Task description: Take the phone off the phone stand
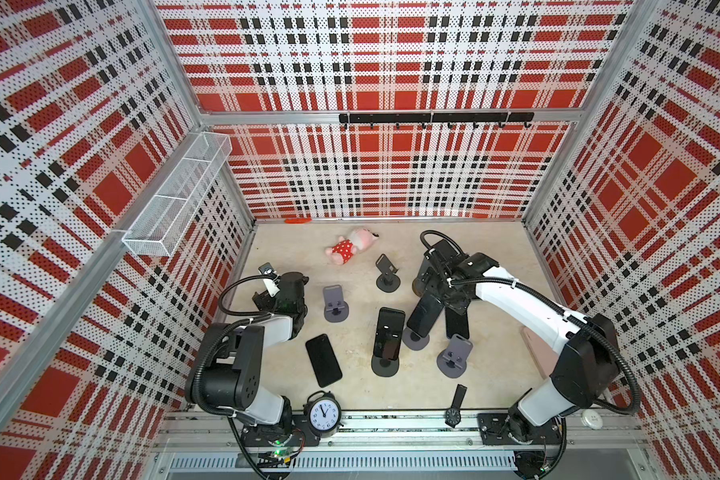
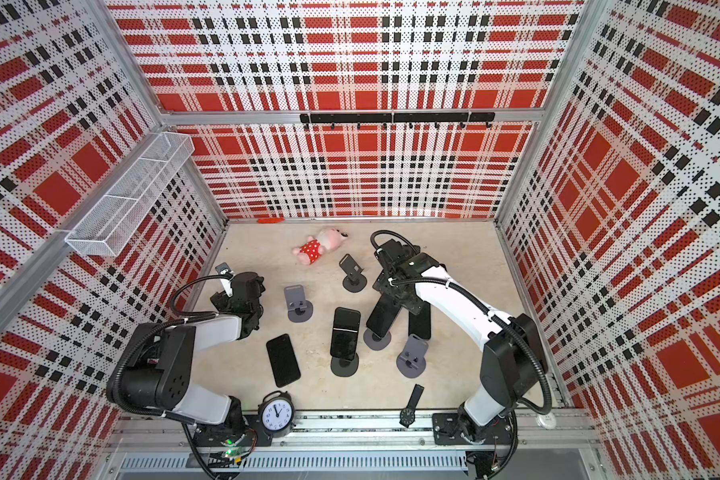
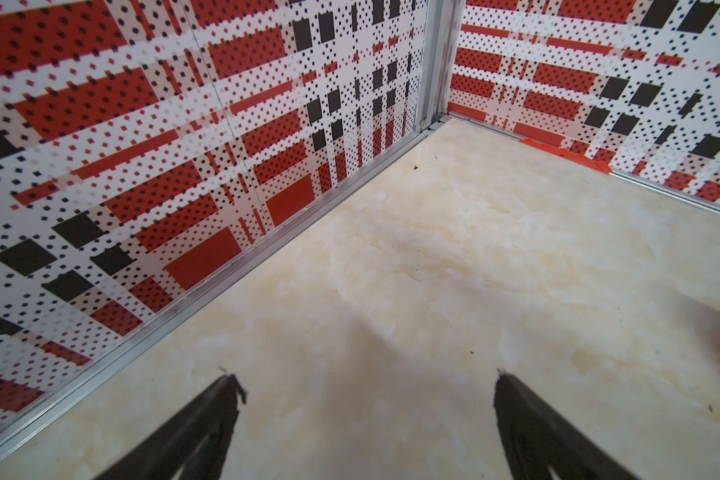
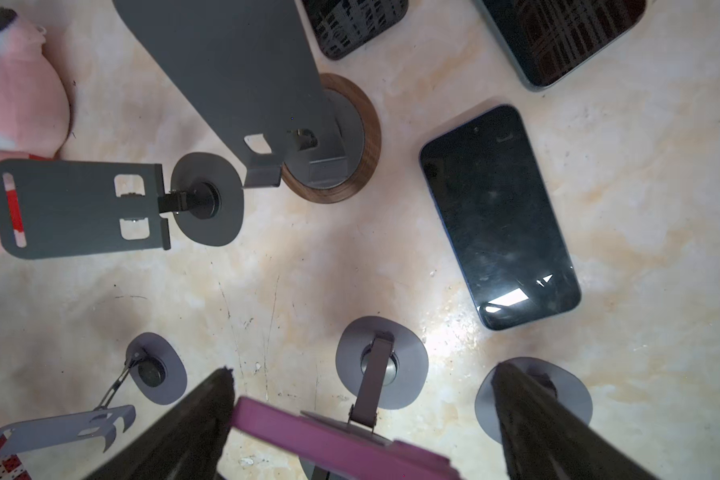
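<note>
A dark-screened phone (image 1: 424, 312) (image 2: 382, 316) with a magenta edge (image 4: 329, 440) leans on a grey phone stand (image 4: 408, 353) with a round base (image 1: 415, 340), right of the floor's centre. My right gripper (image 4: 362, 370) (image 1: 435, 291) hangs over the phone's top end, open, one finger on each side of the magenta edge. One finger (image 4: 208, 399) is close against the phone's end; whether it touches I cannot tell. A second phone (image 1: 388, 332) rests on a dark stand (image 1: 385, 366). My left gripper (image 3: 366, 378) (image 1: 262, 297) is open and empty over bare floor by the left wall.
Several phones lie flat (image 1: 323, 359) (image 1: 457, 322). Empty stands (image 1: 335, 303) (image 1: 386, 274) (image 1: 454, 355) and a wood-based stand (image 4: 350, 137) crowd the centre. A pink plush toy (image 1: 348, 245) lies at the back. An alarm clock (image 1: 323, 411) and a wristwatch (image 1: 456, 405) sit by the front rail.
</note>
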`<state>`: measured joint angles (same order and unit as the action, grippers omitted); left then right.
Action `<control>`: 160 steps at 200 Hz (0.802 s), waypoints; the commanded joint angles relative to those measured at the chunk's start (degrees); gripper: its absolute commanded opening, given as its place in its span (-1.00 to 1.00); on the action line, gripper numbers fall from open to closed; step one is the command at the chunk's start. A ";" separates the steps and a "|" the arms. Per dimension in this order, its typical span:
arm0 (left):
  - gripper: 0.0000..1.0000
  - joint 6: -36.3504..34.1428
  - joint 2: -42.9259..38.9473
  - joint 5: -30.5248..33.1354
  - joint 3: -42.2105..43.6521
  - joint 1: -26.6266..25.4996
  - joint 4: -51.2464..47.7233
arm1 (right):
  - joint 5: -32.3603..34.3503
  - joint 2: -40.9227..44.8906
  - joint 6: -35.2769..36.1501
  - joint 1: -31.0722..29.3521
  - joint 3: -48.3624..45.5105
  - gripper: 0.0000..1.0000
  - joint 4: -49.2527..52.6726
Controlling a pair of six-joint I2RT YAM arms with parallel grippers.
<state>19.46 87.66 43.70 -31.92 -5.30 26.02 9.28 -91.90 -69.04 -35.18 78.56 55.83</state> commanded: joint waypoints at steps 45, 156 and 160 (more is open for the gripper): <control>0.96 -0.47 1.20 -0.18 -1.92 -0.32 -1.10 | -0.31 -2.20 -4.23 -3.55 0.88 1.00 1.21; 0.96 -0.52 2.10 0.24 -2.93 -0.57 -1.85 | 2.30 -5.28 -9.45 -6.57 -0.70 0.92 1.47; 0.97 -0.56 2.20 0.31 -2.97 -0.59 -1.85 | 2.25 -5.43 -9.46 -6.59 -0.63 0.90 1.54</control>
<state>19.25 89.01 43.55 -33.30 -5.30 24.34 10.11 -96.12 -76.27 -41.25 78.19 56.55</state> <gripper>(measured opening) 0.981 0.962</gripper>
